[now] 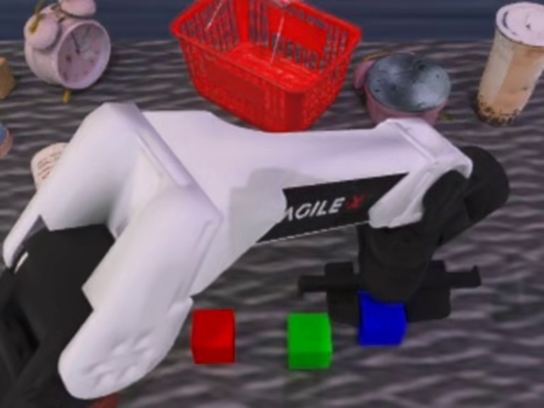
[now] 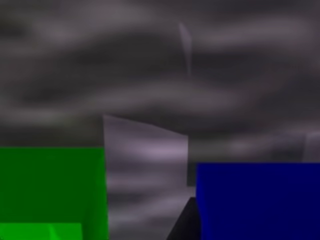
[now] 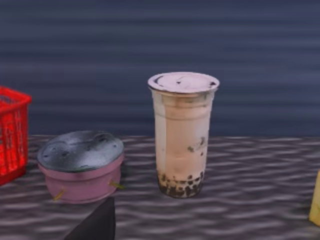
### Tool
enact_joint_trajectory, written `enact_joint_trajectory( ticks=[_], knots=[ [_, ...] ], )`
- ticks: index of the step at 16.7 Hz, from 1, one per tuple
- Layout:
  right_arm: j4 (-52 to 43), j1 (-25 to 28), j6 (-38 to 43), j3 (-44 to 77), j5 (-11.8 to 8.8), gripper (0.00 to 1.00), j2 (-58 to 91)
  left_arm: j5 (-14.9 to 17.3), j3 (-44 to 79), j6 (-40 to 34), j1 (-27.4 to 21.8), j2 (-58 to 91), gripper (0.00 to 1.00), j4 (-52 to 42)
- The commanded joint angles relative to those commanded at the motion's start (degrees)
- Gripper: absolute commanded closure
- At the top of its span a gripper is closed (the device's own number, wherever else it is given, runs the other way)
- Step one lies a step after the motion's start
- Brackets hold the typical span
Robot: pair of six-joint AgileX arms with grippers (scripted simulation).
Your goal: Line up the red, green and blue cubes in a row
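Observation:
The red cube (image 1: 212, 335), the green cube (image 1: 308, 340) and the blue cube (image 1: 381, 319) lie left to right near the table's front edge. My left arm reaches across from the left, and its gripper (image 1: 382, 299) is directly over the blue cube, shut on it. In the left wrist view one dark finger (image 2: 186, 222) presses against the side of the blue cube (image 2: 257, 200), with the green cube (image 2: 52, 190) a gap away. Whether the blue cube touches the table I cannot tell. The right arm is outside the top view; one of its fingers (image 3: 95, 225) shows with nothing held.
A large red wire basket (image 1: 197, 47) stands at the back centre. An alarm clock (image 1: 66, 47) is at the back left. A pink pot with a grey lid (image 1: 406, 85) and a milk-tea cup (image 1: 514, 64) stand at the back right.

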Motion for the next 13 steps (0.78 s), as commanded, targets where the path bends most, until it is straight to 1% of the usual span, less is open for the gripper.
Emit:
enact_joint_trajectory(
  ticks=[5,13],
  knots=[
    [0.0,0.0,0.0,0.0,0.0,0.0,0.0,0.0,-1.2,-0.1,-0.1,0.4,1.0,1.3],
    [0.0,0.0,0.0,0.0,0.0,0.0,0.0,0.0,-1.2,-0.1,-0.1,0.4,0.4,1.3]
  ],
)
